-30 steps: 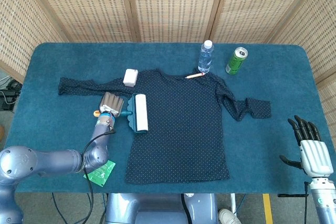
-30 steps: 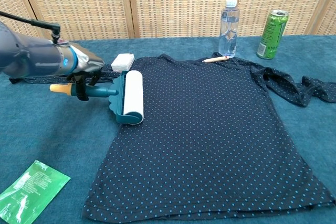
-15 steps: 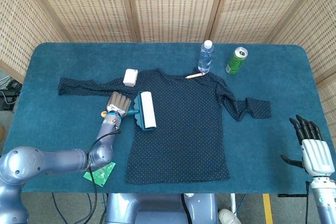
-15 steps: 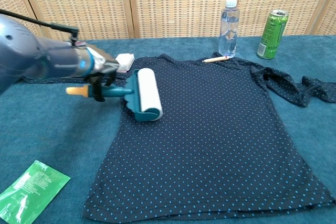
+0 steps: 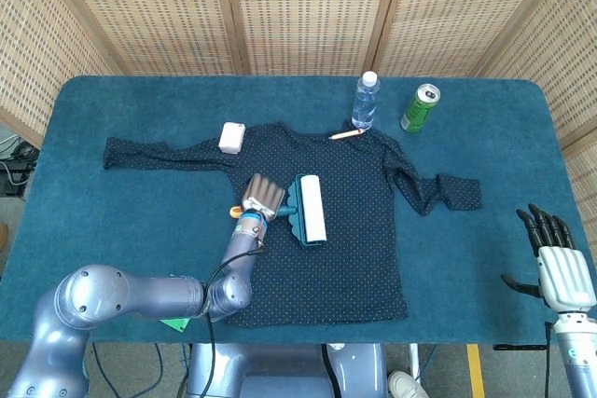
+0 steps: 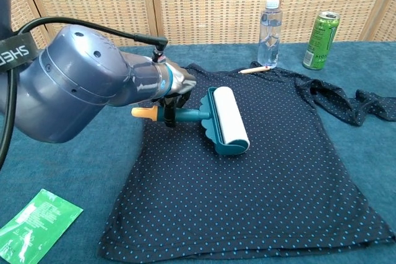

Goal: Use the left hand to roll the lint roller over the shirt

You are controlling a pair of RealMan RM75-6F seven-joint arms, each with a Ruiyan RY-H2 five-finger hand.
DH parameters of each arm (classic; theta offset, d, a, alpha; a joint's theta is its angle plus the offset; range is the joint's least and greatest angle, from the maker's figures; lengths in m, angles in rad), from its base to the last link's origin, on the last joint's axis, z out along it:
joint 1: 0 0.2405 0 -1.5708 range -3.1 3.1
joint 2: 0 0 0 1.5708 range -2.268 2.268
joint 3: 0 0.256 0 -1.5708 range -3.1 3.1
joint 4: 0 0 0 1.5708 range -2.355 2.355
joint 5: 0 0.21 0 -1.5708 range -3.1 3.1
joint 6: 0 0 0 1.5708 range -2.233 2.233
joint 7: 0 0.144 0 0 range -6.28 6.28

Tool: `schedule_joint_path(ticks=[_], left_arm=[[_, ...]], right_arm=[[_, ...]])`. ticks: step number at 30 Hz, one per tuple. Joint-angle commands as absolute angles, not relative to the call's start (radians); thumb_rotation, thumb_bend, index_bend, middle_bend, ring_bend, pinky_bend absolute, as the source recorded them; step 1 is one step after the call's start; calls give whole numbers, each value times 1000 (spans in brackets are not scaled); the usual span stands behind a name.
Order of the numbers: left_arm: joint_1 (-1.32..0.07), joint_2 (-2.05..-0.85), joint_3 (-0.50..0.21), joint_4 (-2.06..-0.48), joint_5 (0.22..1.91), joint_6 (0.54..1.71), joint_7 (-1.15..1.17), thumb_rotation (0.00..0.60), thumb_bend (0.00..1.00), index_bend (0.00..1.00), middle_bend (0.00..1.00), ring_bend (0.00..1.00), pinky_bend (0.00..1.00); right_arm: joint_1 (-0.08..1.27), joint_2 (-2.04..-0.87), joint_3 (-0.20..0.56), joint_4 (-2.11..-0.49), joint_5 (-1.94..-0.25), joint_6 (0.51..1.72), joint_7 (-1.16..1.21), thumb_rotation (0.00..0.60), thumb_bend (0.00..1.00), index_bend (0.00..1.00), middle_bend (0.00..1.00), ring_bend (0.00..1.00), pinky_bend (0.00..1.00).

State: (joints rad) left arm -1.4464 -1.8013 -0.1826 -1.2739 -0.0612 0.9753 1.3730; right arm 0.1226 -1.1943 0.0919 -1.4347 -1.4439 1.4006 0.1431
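A dark navy dotted shirt lies flat on the blue table, sleeves spread to both sides. My left hand grips the teal handle of the lint roller. The roller's white drum rests on the shirt's upper chest area, at about its middle from left to right. An orange cap sticks out of the handle's end behind the hand. My right hand hangs at the table's near right corner, fingers apart, holding nothing; the chest view does not show it.
A water bottle and a green can stand behind the collar. A pencil lies at the neckline. A white block sits by the left sleeve. A green packet lies near front left.
My left hand has pushed the lint roller rightward, from the shirt's left edge onto its chest area. The right hand has stayed in place.
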Motion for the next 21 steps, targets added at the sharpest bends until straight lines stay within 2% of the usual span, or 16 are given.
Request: schedule_joint_path(ticks=[1, 14, 17, 21], left_arm=[[-1442, -1796, -183, -1286, -58, 981, 1374, 600, 520, 884, 900, 701, 649], [-1270, -1617, -62, -1386, 61, 960, 1250, 600, 514, 883, 896, 701, 647], [-1227, -1571, -32, -1409, 106, 941, 1202, 600, 494, 881, 871, 694, 620], [-1190, -1528, -5, -1429, 186, 927, 1149, 600, 457, 870, 798, 637, 553]], right_arm=[[122, -1194, 92, -1436, -1443, 1402, 143, 600, 74, 0, 0, 0, 0], [119, -1195, 83, -1452, -1465, 1420, 110, 600, 74, 0, 0, 0, 0], [119, -1197, 78, -1464, -1478, 1427, 91, 600, 74, 0, 0, 0, 0], [117, -1197, 75, -1480, -1490, 1439, 74, 600, 74, 0, 0, 0, 0]])
